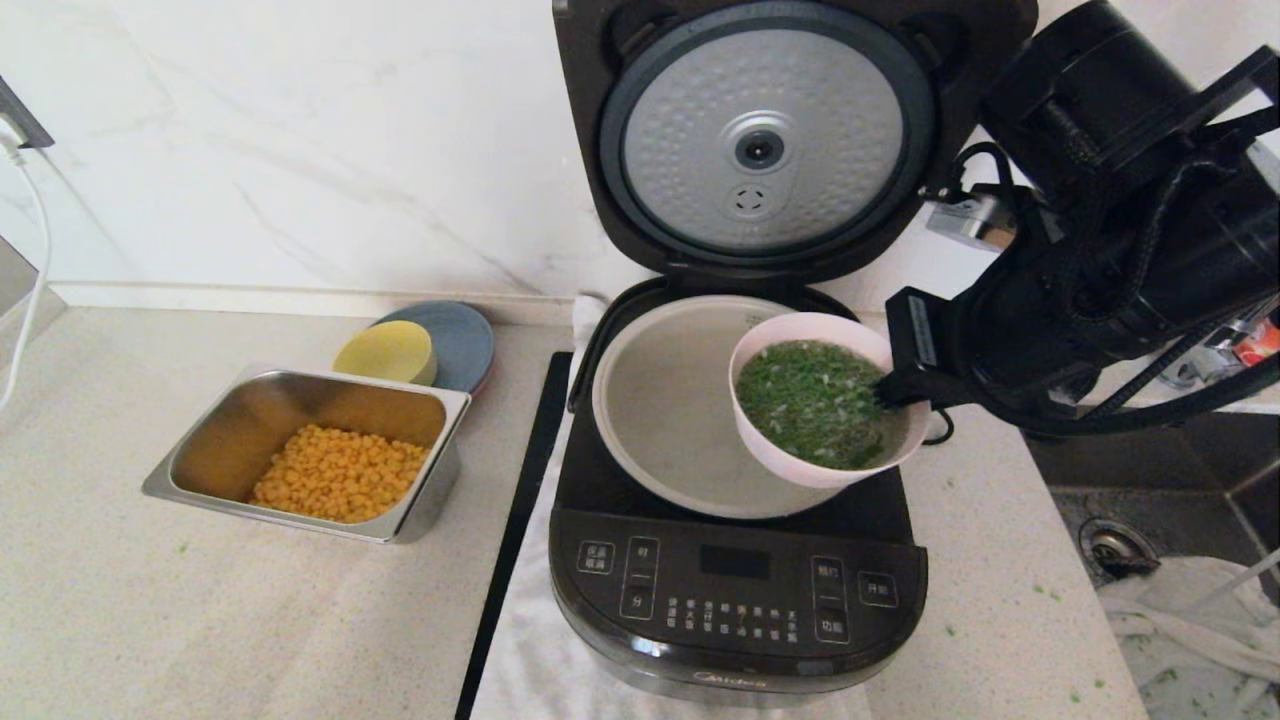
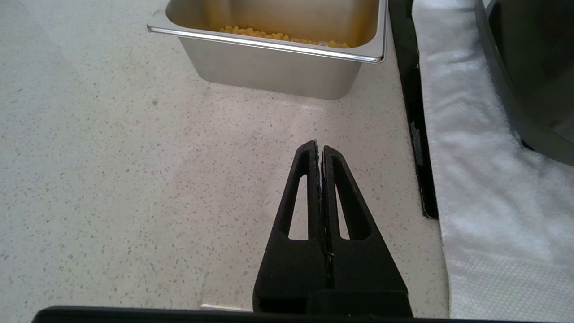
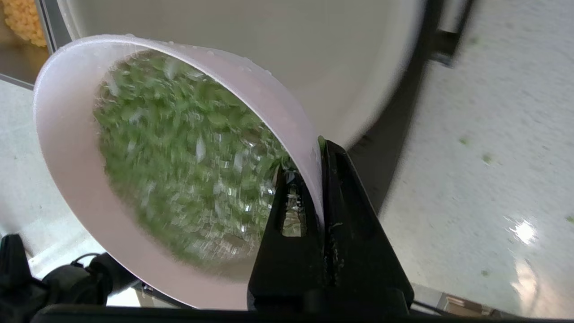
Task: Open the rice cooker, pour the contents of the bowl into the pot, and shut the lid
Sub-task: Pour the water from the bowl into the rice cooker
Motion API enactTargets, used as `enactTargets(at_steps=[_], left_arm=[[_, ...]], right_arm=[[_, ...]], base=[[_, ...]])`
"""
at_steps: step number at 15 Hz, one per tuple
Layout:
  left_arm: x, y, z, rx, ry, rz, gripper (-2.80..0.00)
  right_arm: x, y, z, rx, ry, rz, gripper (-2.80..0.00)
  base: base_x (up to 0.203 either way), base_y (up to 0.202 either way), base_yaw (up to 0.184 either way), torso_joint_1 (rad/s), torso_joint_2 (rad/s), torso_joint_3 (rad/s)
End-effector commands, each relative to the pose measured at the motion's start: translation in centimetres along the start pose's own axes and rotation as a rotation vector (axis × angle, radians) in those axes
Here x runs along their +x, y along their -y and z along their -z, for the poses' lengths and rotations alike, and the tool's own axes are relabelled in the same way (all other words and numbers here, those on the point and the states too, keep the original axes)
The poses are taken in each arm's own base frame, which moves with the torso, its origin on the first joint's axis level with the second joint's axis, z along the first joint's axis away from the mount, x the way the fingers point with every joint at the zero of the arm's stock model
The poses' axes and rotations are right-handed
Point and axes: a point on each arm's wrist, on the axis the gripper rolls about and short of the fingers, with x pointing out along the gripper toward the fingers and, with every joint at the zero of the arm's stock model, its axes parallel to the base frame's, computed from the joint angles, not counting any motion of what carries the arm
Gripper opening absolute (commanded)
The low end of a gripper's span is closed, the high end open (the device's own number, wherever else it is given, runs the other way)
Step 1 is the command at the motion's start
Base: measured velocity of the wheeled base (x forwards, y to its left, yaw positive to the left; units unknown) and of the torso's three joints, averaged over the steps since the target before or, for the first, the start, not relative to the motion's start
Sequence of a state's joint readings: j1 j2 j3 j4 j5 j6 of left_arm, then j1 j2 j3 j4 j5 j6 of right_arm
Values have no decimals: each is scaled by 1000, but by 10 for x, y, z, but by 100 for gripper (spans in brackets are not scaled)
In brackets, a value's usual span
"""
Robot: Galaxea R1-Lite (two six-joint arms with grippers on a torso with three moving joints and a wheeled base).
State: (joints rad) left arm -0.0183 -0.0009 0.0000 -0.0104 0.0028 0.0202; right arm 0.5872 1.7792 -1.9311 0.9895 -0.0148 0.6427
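rice cooker (image 1: pixel 738 590) stands with its lid (image 1: pixel 765 140) raised upright, the pot (image 1: pixel 670 410) exposed. over the pot's 3 o'clock rim the bowl (image 1: pixel 825 400) tilts (its contents (image 1: pixel 815 400) of chopped green bits inside), pinched at its rim by the right gripper (image 3: pixel 319 152). left gripper (image 2: pixel 319 150) hovers above the counter (image 2: pixel 112 179), fingers pressed together, the steel tray (image 2: pixel 278 72) of corn at its 12 o'clock.

White marble wall (image 1: pixel 250 150) behind a speckled beige desk (image 1: pixel 150 620), sink (image 1: pixel 1150 520) off to the right, white cable (image 1: pixel 30 260) hanging left.
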Motion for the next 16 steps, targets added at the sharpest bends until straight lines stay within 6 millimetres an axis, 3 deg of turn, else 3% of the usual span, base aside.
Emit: enactTargets(at_steps=[1, 9, 16], left_arm=[[1, 0, 2, 0, -7, 0, -280], [1, 0, 2, 1, -7, 0, -280], [1, 0, 2, 1, -7, 0, -280]], right_arm=[[18, -11, 3, -15, -23, -5, -280], [54, -28, 4, -37, -35, -28, -280], [74, -33, -1, -35, 30, 1, -280]], base=[[0, 0, 0, 0, 0, 0], [0, 0, 0, 0, 0, 0], [0, 0, 0, 0, 0, 0]])
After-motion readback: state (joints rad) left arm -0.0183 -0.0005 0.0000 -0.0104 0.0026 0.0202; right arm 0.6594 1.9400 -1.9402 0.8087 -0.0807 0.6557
